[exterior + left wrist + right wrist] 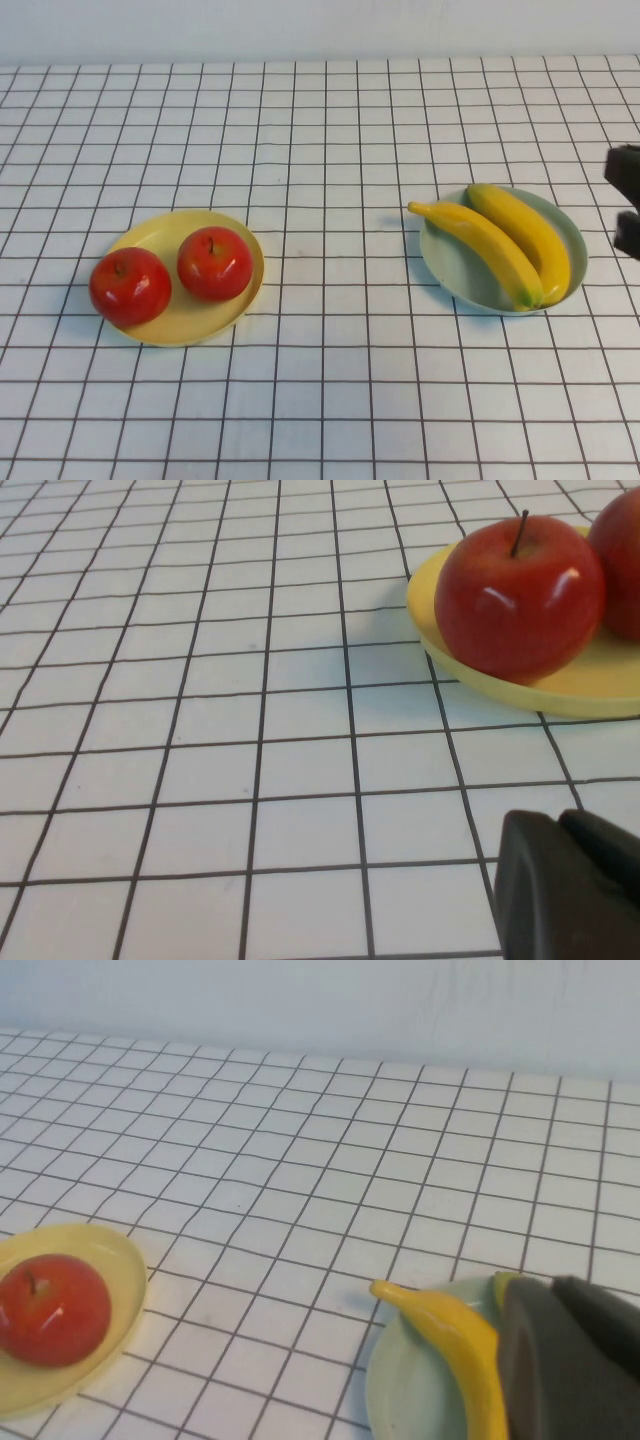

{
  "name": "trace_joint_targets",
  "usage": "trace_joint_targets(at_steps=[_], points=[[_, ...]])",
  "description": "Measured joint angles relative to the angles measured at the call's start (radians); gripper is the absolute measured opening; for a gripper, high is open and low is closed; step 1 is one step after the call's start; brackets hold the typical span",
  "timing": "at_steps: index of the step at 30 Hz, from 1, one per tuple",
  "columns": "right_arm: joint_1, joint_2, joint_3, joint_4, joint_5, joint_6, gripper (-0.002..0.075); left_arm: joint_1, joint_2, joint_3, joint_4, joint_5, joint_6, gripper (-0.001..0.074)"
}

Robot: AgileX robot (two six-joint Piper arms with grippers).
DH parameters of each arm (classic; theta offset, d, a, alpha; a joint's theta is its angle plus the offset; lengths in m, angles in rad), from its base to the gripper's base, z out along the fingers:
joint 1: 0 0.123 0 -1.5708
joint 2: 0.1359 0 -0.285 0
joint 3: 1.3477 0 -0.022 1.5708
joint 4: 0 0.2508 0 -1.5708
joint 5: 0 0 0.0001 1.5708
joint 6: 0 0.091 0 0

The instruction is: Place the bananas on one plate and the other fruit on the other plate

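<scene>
Two red apples (130, 285) (214, 263) sit on the yellow plate (160, 232) at the left. Two bananas (480, 245) (525, 232) lie side by side on the blue-green plate (455, 275) at the right. My right gripper (626, 200) shows at the far right edge, just beside the blue-green plate; in the right wrist view it (550, 1295) is shut and empty, over a banana (455, 1345). My left gripper (558, 825) is out of the high view; in its wrist view it is shut and empty, low over the cloth, short of an apple (515, 595).
A white cloth with a black grid (330, 300) covers the table. A pale wall (320, 30) runs along the back. The stretch of cloth between the two plates is bare.
</scene>
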Motion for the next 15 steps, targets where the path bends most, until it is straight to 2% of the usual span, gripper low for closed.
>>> trace_joint_targets(at_steps=[9,15], points=[[-0.016,-0.402,0.33,-0.047,-0.058,0.002,-0.0014,0.0,0.0,0.0,0.0,0.0,0.0,-0.0003],[-0.075,-0.614,0.509,-0.108,-0.058,0.002,-0.0014,0.0,0.0,0.0,0.0,0.0,0.0,-0.0002]])
